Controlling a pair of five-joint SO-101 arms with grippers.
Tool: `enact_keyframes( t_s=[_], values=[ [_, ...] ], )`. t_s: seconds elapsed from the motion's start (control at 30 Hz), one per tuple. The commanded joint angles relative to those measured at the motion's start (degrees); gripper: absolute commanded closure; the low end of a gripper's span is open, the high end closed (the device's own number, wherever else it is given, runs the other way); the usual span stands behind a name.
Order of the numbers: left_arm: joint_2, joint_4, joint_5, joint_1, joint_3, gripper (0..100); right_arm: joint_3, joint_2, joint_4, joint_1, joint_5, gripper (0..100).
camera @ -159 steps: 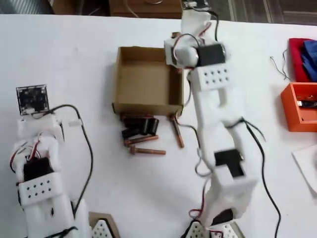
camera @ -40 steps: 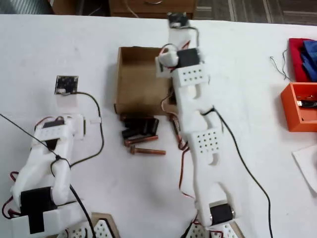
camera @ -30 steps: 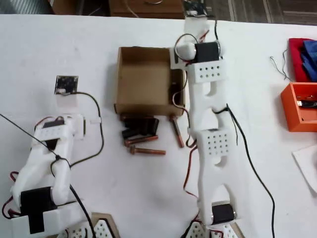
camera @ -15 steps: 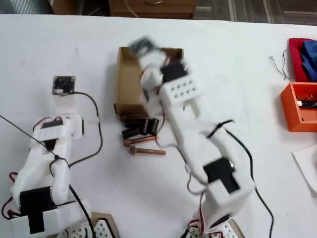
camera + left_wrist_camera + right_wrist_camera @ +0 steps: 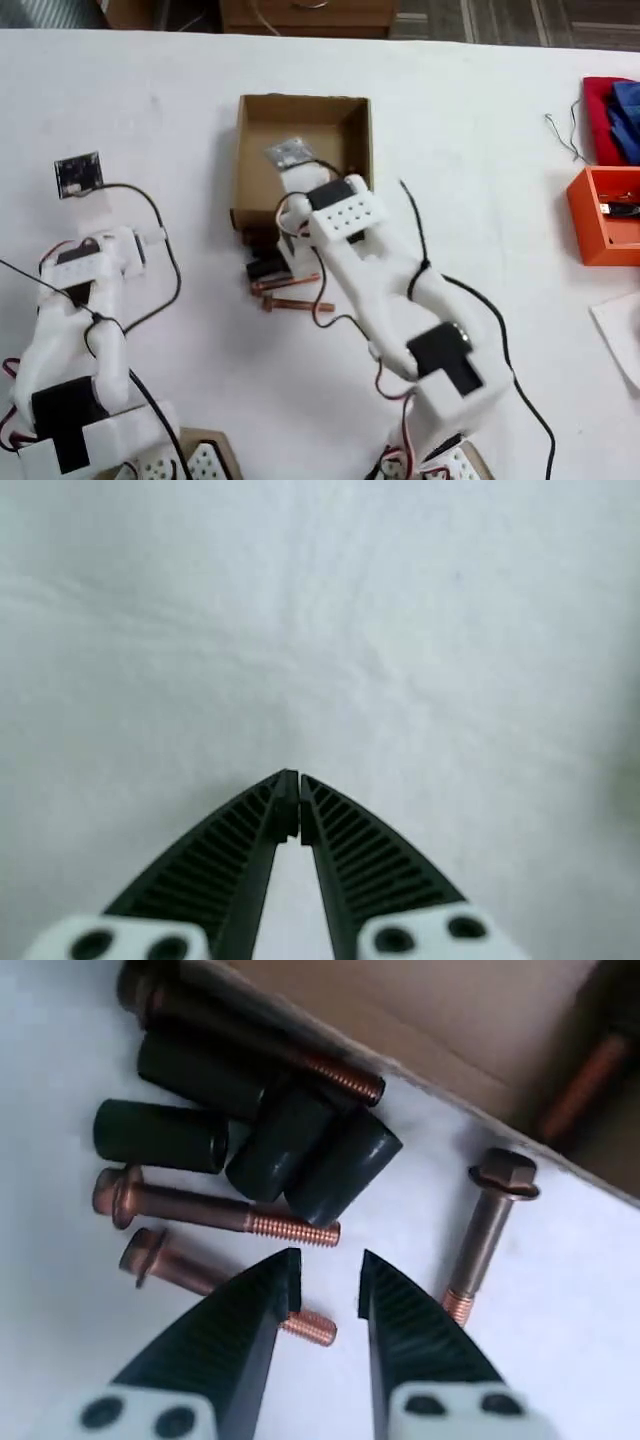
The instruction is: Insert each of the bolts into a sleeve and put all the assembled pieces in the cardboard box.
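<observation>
The right jaws stand slightly apart, holding nothing, just above the threaded end of the nearest bolt [image 5: 185, 1268] on the white worktop [image 5: 560, 1340]. A second bolt [image 5: 200, 1208] lies just beyond it, and a third bolt [image 5: 490, 1222] lies off to one side. Past them, black sleeves [image 5: 160, 1135] huddle together, touching, near the wall of the cardboard box [image 5: 440, 1030]. The left jaws are closed on nothing over bare worktop, well apart from the pile
</observation>
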Motion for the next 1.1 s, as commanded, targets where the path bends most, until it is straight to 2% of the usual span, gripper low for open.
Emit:
enact_keyframes(
  t_s=[0.0,0.23,0.6,1.07],
  values=[
    [-0.3,-0.8,0.4,-0.6,-1.9,96,-2.5,3.2,-1.1,-0.7,-5.4,89.7],
    [-0.3,-0.8,0.4,-0.5,-1.9,96,-8.5,9.7,-0.8,-0.4,-11.4,89.2],
    [-0.3,-0.8,0.4,0.3,-1.9,96,-11.6,11.1,-0.8,-0.7,-11.6,89.3],
    [-0.3,-0.8,0.4,0.3,-1.8,96,-18.4,11.6,4.4,-0.7,-11.7,89.3]
  ],
)
